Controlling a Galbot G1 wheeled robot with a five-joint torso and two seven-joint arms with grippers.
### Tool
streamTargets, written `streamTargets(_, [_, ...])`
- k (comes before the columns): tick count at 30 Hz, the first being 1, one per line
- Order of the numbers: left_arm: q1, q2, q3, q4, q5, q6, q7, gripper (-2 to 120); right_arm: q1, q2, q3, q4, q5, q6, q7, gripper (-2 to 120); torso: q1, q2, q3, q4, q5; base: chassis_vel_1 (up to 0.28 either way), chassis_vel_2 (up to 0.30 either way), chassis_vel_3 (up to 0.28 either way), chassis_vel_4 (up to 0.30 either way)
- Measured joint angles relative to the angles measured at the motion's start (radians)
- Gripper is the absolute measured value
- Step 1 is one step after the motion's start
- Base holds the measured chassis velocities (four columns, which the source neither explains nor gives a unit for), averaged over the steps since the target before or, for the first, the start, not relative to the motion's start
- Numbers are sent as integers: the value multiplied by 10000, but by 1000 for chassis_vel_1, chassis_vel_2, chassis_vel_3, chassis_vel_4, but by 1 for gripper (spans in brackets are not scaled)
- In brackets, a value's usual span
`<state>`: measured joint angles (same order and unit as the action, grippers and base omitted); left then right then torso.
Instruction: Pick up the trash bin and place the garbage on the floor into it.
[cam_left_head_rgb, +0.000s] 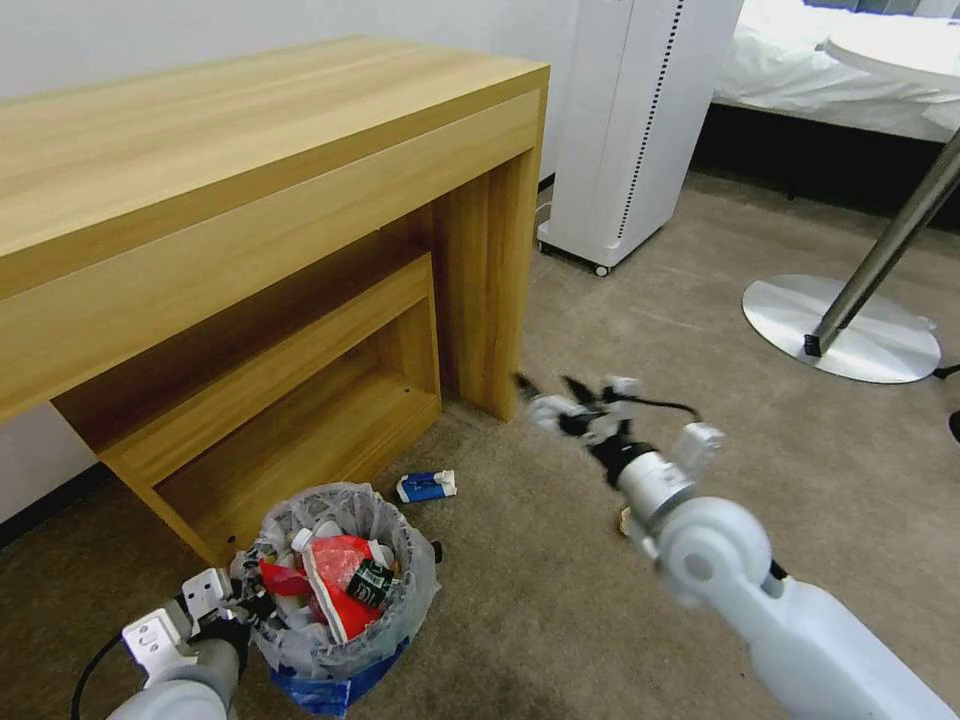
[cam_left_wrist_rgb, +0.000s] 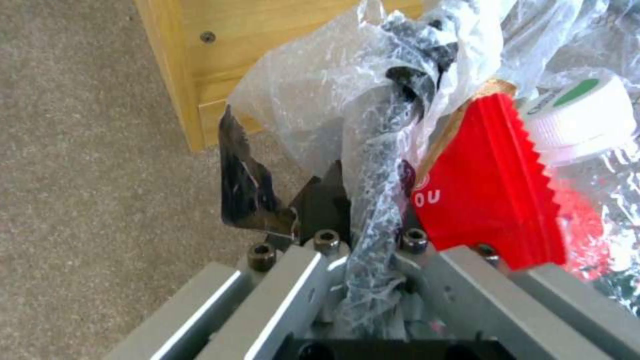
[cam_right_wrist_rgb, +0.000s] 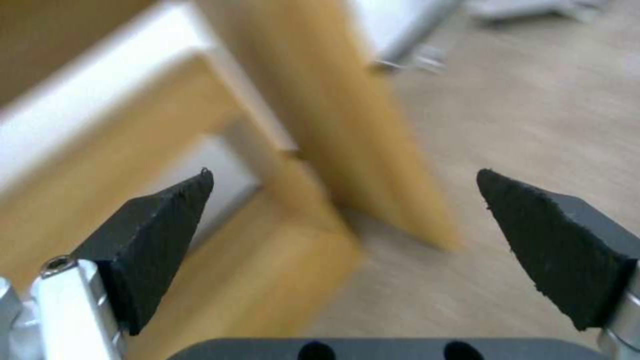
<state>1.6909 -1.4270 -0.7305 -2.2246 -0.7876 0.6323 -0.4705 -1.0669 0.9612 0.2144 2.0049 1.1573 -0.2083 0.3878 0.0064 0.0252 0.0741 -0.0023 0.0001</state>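
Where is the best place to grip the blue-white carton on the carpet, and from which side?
It seems best to grip the blue-white carton across its narrow width, coming from above: it lies flat on the floor, apart from the trash bin, with bare carpet around. The right gripper, jaws open, hovers nearest.

One trash bin (cam_left_head_rgb: 335, 600) stands on the floor (cam_left_head_rgb: 560, 600), stuffed with litter too jumbled to count. One blue-white carton (cam_left_head_rgb: 426, 486) lies loose on the carpet. Two robot arms are at work: one left gripper (cam_left_head_rgb: 245, 600), one right gripper (cam_left_head_rgb: 548, 390). One wooden desk (cam_left_head_rgb: 250, 190), one white appliance (cam_left_head_rgb: 625, 130), one round metal stand base (cam_left_head_rgb: 850, 330).
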Motion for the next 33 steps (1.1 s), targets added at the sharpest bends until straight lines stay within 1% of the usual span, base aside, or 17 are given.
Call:
streamTargets(1, [0, 0, 0, 0, 0, 0, 0, 0, 0, 0, 0, 0, 0, 0, 0, 100, 0, 0, 0, 0, 0, 0, 0, 0, 0])
streamTargets(2, [-12, 21, 4, 7, -11, 0, 0, 0, -44, 128, 272, -375, 309, -238, 587, 100, 0, 0, 0, 0, 1, 0, 0, 0, 0])
streamTargets(5, [-25, 72, 3, 8, -49, 0, -3, 0, -49, 453, 672, -1318, 920, -757, 1551, 100, 0, 0, 1, 0, 1, 0, 0, 0, 0])
streamTargets(6, [-25, 72, 3, 8, -49, 0, -3, 0, -49, 453, 672, -1318, 920, -757, 1551, 100, 0, 0, 1, 0, 1, 0, 0, 0, 0])
streamTargets(8, [-16, 93, -2, 7, -63, 0, -5, 0, -14, 765, 777, -2012, 1031, -946, 1978, 100, 0, 0, 0, 1, 1, 0, 0, 0, 0])
streamTargets(9, [-16, 93, -2, 7, -63, 0, -5, 0, -14, 765, 777, -2012, 1031, -946, 1978, 100, 0, 0, 0, 1, 1, 0, 0, 0, 0])
streamTargets(12, [40, 93, -13, -9, -61, -6, -7, 0, 97, 1337, 823, -3190, 1031, -1111, 2523, 100, 0, 0, 0, 1, -1, 0, 0, 0, 0])
streamTargets(13, [40, 93, -13, -9, -61, -6, -7, 0, 97, 1337, 823, -3190, 1031, -1111, 2523, 100, 0, 0, 0, 1, -1, 0, 0, 0, 0])
streamTargets(14, [52, 92, -22, -19, -62, -9, -7, 0, 180, 1552, 819, -3669, 975, -1113, 2663, 100, 0, 0, 0, 1, 0, 0, 0, 0, 0])
streamTargets(16, [63, 92, -42, -27, -57, -19, -6, 0, 364, 1897, 835, -4604, 855, -1116, 2734, 100, 0, 0, 1, 2, 0, 0, 0, 0, 0])
streamTargets(17, [63, 92, -42, -27, -57, -19, -6, 0, 364, 1897, 835, -4604, 855, -1116, 2734, 100, 0, 0, 1, 2, 0, 0, 0, 0, 0])
streamTargets(20, [64, 85, -48, -24, -51, -29, -2, 0, 664, 2315, 908, -5807, 625, -1045, 2695, 100, 0, 0, 1, 1, 0, 0, 0, 0, 0])
streamTargets(21, [64, 85, -48, -24, -51, -29, -2, 0, 664, 2315, 908, -5807, 625, -1045, 2695, 100, 0, 0, 1, 1, 0, 0, 0, 0, 0])
streamTargets(23, [58, 82, -50, -7, -48, -35, 0, 0, 842, 2446, 933, -6366, 523, -987, 2564, 100, 0, 0, 0, 2, 1, 0, 0, 0, 0])
streamTargets(26, [45, 82, -48, -3, -43, -35, 0, 0, 986, 2478, 910, -6706, 365, -951, 2381, 100, 0, 0, 1, 1, -3, 0, 0, 0, 0])
streamTargets(32, [46, 52, -34, -6, -37, -41, 2, 0, 1558, 2561, 566, -7675, 87, -880, 2082, 100, 0, 0, 1, 1, -1, 0, 0, 0, 0])
streamTargets(33, [46, 52, -34, -6, -37, -41, 2, 0, 1558, 2561, 566, -7675, 87, -880, 2082, 100, 0, 0, 1, 1, -1, 0, 0, 0, 0])
